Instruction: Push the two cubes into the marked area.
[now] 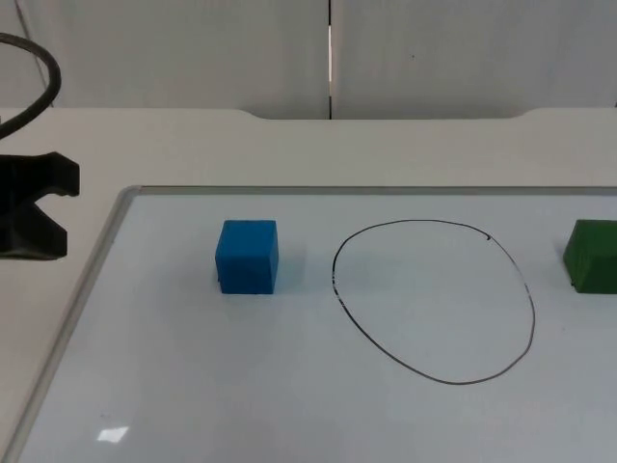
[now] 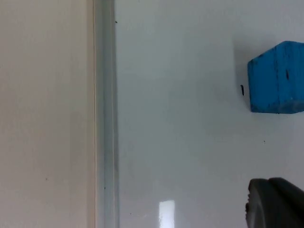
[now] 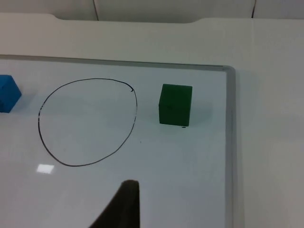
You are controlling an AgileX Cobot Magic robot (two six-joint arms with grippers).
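The whiteboard (image 1: 289, 405) is smooth and glossy, catching a bright glare patch near its front left corner, and its rim looks like pale brushed metal. The blue cube (image 1: 247, 256) is matt with a slightly rough, scuffed skin (foam or soft plastic, hard to tell which). The green cube (image 3: 175, 105) is equally matt. The table (image 1: 289, 145) around the board is dull, smooth white.

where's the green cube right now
The green cube sits on the whiteboard at the right edge of the top view, just outside the drawn circle, opposite the blue cube.
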